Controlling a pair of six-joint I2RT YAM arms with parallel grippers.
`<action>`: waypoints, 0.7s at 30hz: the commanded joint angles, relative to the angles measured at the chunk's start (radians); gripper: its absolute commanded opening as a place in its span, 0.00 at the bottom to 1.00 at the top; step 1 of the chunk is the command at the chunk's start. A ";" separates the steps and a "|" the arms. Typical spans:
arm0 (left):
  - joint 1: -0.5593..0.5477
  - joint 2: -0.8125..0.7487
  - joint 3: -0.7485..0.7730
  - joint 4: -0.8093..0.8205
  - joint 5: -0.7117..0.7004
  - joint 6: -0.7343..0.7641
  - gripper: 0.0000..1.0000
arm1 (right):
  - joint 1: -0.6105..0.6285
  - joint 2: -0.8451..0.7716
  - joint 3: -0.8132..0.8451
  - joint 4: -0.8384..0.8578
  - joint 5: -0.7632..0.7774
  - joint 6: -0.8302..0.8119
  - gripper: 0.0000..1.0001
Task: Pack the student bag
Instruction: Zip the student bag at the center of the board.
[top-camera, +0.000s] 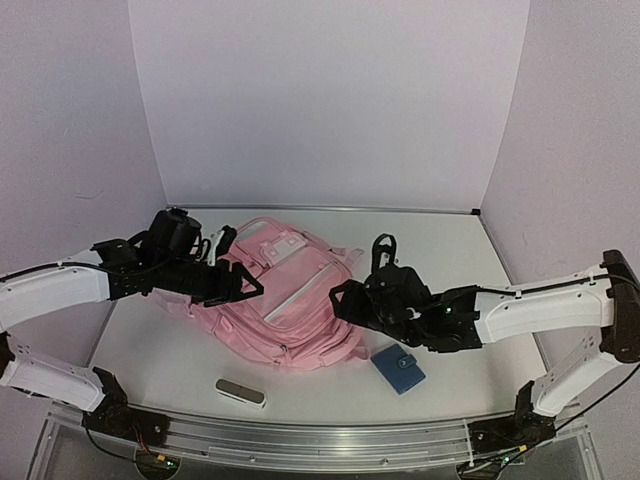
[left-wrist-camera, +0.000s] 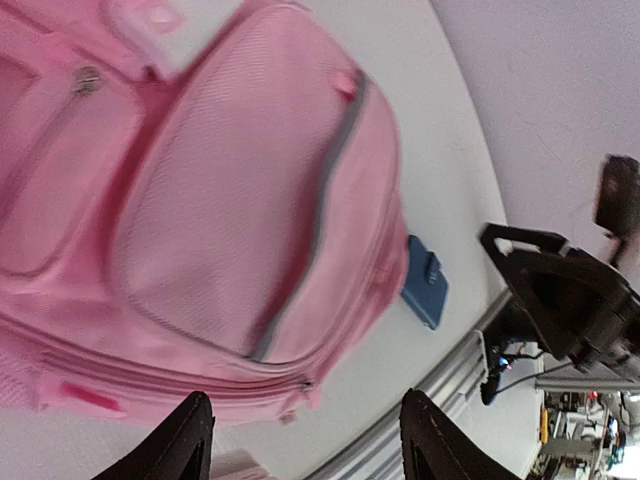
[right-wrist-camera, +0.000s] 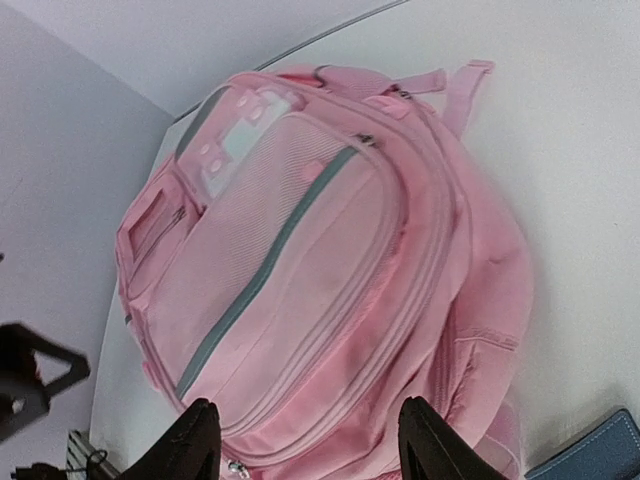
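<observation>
Starting from the left edge: the left gripper is over the left flank of the student bag. Its fingers are spread with nothing between them. Contact with the fabric cannot be judged.

A small grey oblong case lies flat near the near edge, apart from the bag.

The bag lies front-up at mid-worktop, top toward the near edge. A white label patch sits near its bottom; any writing on it is too small to read. A grey strip runs along the front pocket. The interior is not visible.

The right gripper is at the bag's right flank, pincer parted and gripping nothing.

A blue wallet lies just beside the bag's near-right corner.

The worktop is white and matte. Pale lilac walls close it in on the left, far and right sides, and an aluminium rail runs along the near edge.
</observation>
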 joint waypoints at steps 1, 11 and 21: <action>0.116 -0.066 -0.094 -0.025 -0.008 -0.083 0.66 | 0.049 0.068 0.101 -0.051 -0.129 -0.108 0.55; 0.288 -0.049 -0.214 0.138 0.051 -0.125 0.59 | 0.128 0.324 0.267 -0.052 -0.276 -0.139 0.44; 0.324 0.005 -0.267 0.252 0.053 -0.092 0.58 | 0.128 0.441 0.335 -0.117 -0.266 -0.114 0.37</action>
